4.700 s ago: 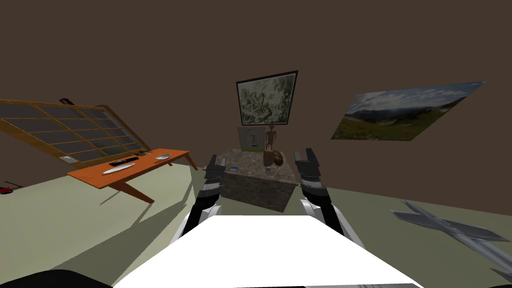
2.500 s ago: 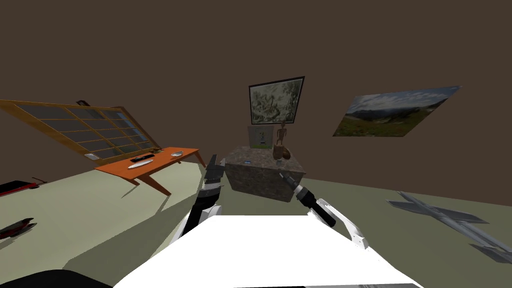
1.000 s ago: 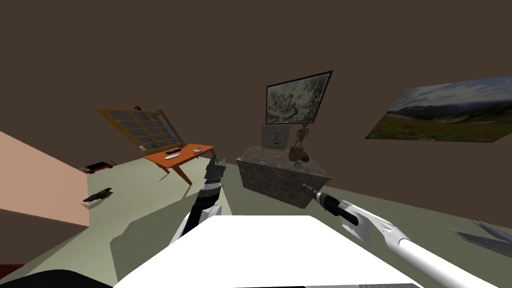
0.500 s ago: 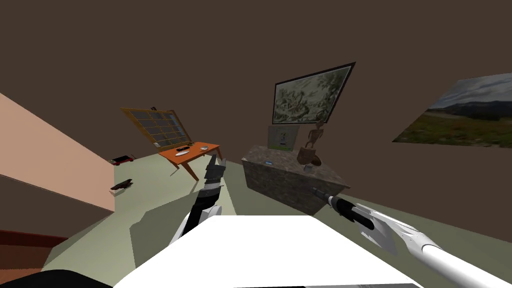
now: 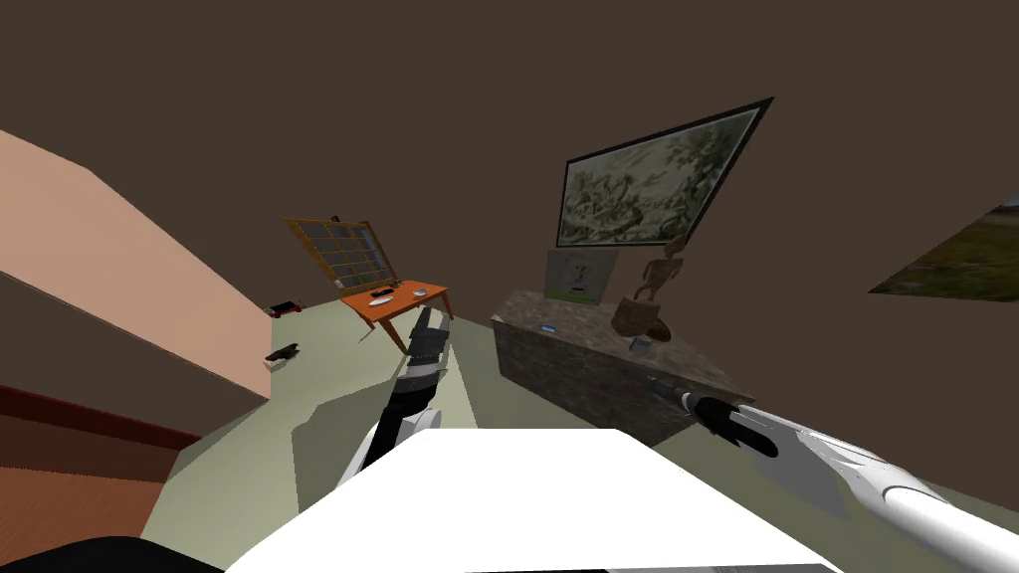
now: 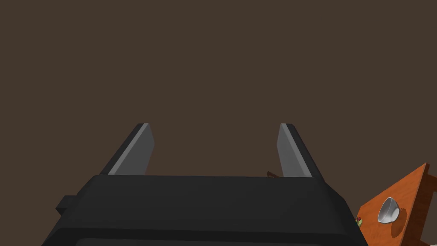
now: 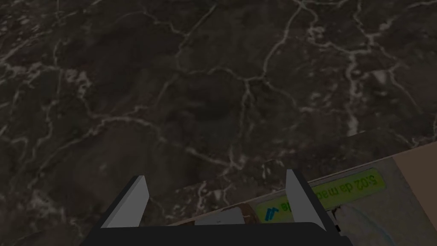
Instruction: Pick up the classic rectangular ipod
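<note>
A small flat grey rectangle, which we took for the iPod [image 5: 545,327], lay on top of a dark marble block [image 5: 597,393], toward its right end and near our right gripper [image 5: 660,382]. That gripper hung at the block's right end, its two thin fingers [image 7: 129,205] spread apart and holding nothing. Its wrist camera looked onto the block's white-veined top and a pale panel [image 7: 380,192] bearing a green label. Near the gripper stood a brown rounded lump [image 5: 637,318] and a slender wooden figure [image 5: 661,271]. We judged that a careless sweep leftward could topple them. The iPod looked thin and smooth, so the blade-like fingers might skid off its edges or scrape the hard stone. Our left gripper [image 5: 434,316], fingers [image 6: 135,149] likewise apart and empty, was raised left of the block, in front of an orange table [image 5: 398,298].
</note>
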{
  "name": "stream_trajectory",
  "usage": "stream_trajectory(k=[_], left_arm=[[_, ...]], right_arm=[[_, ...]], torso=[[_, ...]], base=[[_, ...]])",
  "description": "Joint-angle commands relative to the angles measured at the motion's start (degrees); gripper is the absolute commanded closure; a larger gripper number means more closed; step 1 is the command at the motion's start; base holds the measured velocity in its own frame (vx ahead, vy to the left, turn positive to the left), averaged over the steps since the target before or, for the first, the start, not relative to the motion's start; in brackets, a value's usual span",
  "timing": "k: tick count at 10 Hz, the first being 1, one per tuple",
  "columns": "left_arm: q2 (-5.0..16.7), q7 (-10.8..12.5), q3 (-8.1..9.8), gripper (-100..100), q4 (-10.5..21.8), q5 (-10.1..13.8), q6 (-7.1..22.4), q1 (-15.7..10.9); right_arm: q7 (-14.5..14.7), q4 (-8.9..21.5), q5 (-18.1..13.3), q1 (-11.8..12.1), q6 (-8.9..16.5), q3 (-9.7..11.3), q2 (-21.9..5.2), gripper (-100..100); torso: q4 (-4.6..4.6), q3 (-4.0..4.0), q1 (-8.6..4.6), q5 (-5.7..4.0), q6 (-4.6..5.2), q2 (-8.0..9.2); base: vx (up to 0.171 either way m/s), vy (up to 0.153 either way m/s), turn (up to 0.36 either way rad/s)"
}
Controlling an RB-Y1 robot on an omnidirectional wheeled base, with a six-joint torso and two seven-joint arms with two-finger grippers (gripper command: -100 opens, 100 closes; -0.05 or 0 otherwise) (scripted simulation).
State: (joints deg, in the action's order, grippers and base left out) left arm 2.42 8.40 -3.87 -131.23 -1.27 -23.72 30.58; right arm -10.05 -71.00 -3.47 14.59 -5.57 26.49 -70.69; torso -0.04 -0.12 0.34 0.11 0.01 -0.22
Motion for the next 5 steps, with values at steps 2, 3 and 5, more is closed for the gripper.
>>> stream_trajectory(k=[2,3,5], left_arm=[[0.0,0.0,0.0,0,0.0,0.0,0.0,0.0],[0.0,0.0,0.0,0,0.0,0.0,0.0,0.0],[0.0,0.0,0.0,0,0.0,0.0,0.0,0.0]], right_arm=[[-0.5,2.3,0.7,-0.5,0.9,0.8,-2.3,-100],[-0.5,3.9,1.1,-0.7,1.7,1.0,-3.7,-100],[-0.4,5.5,1.5,-0.8,2.4,1.2,-5.0,-100]], torso=[[0.01,0.04,-0.04,-0.01,-0.01,0.06],[0.03,0.07,-0.14,-0.04,0.02,0.13],[0.03,0.08,-0.21,-0.06,0.03,0.14]], base=[[0.044,0.06,0.092],[0.043,0.047,0.118],[0.047,0.041,0.08]])
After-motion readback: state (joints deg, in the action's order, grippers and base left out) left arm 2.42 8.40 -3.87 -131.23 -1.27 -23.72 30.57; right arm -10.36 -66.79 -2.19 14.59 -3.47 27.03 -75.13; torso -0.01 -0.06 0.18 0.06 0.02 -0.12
